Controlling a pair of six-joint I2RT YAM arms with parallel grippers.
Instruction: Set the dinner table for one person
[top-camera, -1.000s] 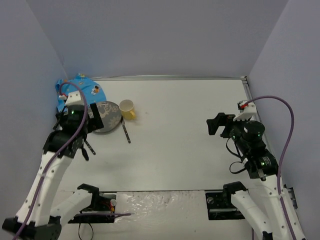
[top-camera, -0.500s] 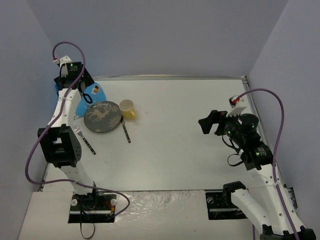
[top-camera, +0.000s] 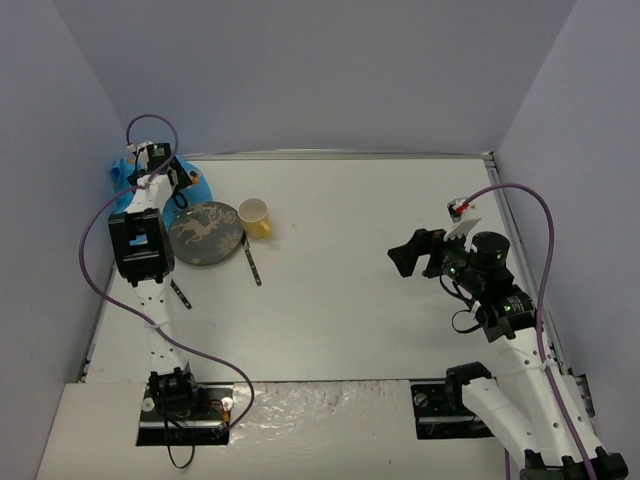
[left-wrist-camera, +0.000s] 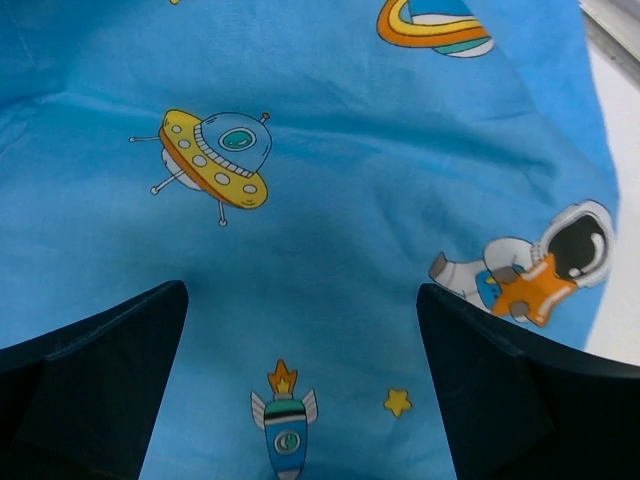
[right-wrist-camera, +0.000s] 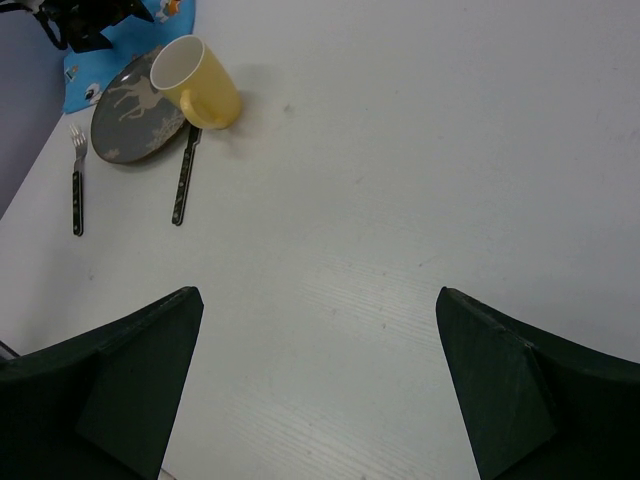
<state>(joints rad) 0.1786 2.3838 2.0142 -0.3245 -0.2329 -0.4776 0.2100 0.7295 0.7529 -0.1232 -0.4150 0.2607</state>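
Early stage, by my read. The table (top-camera: 380, 220) is mostly bare, w/ everything bunched at approx 10 o'clock: plate (right-wrist-camera: 125, 115), yellow cup (right-wrist-camera: 195, 85) at the plate's 2 o'clock, fork (right-wrist-camera: 76, 180) at its 8 o'clock and knife (right-wrist-camera: 183, 180) at its 4 o'clock. So a rough place setting exists, but pushed into the far corner and not in front of a seat. The blue cartoon cloth (left-wrist-camera: 330, 200) sits bunched at approx 11 o'clock, behind the plate, not spread out. Left to do, prob: lay the cloth flat, then move plate, cutlery and cup to it. L gripper (left-wrist-camera: 300, 290) hangs over the cloth, fingers spread wide, nothing btwn them; can't tell if the tips touch the fabric. R gripper (right-wrist-camera: 318, 295) hovers at approx 3 o'clock, well apart from the dishes, fingers also wide and empty. Hard to make out: the top view has the L arm (top-camera: 140, 245) covering the fork's upper part and some of the cloth; the wrist view cuts the cloth off on all sides but the right; unclear whether the cup touches the plate rim, or whether the plate overlaps the cloth.
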